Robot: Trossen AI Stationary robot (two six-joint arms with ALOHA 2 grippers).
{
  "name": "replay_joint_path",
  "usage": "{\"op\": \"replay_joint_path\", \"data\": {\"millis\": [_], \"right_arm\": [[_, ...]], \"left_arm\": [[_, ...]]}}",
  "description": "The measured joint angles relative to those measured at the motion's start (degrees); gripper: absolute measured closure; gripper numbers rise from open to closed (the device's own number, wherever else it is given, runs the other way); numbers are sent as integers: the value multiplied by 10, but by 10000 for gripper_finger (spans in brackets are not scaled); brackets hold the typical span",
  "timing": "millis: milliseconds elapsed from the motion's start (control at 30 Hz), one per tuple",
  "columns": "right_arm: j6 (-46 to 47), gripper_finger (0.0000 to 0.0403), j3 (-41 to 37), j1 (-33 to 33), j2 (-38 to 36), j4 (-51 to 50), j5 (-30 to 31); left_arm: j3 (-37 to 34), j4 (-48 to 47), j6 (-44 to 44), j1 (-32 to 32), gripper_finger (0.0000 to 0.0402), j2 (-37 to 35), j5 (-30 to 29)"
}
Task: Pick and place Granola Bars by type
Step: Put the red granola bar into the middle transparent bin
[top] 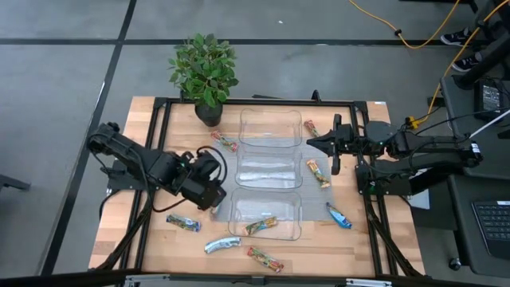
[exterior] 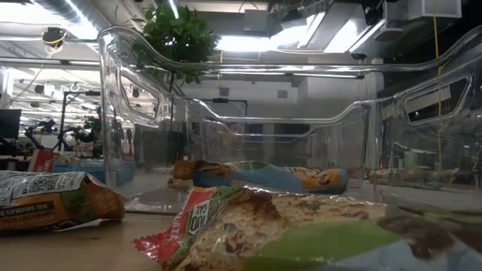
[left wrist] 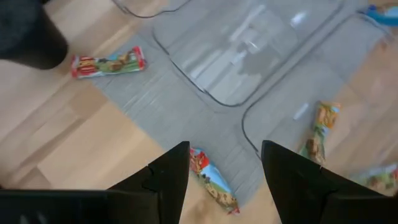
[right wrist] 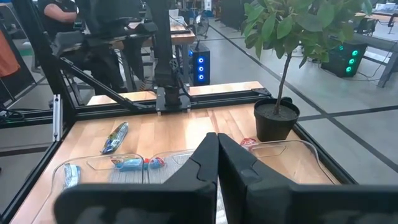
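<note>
While the left gripper point(top: 213, 191) hangs with jaws parted above a bar point(left wrist: 214, 182) beside the trays point(top: 270, 172), the right gripper point(top: 312, 143) waits clenched and empty. One bar point(top: 260, 226) lies in the near tray; other bars point(top: 319, 173) lie scattered around on the table point(top: 159, 239).

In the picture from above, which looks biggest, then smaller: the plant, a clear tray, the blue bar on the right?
1. The plant looks biggest, but it stands taller, nearer the camera, so that is unsure.
2. The middle clear tray, nearly as big.
3. The blue bar, clearly smallest.
</note>
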Motion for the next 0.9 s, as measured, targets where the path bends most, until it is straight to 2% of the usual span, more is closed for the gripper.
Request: {"op": "replay_joint_path", "data": {"millis": [300,467,700,800,900], "right_arm": [[0,395,0,0,0,0,0],[-1,395,0,0,0,0,1],[-2,395,0,0,1,0,7],[0,395,0,0,1,0,7],[-1,395,0,0,3,0,7]], "left_arm": [[0,-54,-96,-36,210,49,-16],[0,-95,-150,-59,210,99,-4],[0,-96,-198,-100,213,164,34],[-4,-94,-243,-128,220,181,35],[-45,-92,-321,-158,229,179,43]]}}
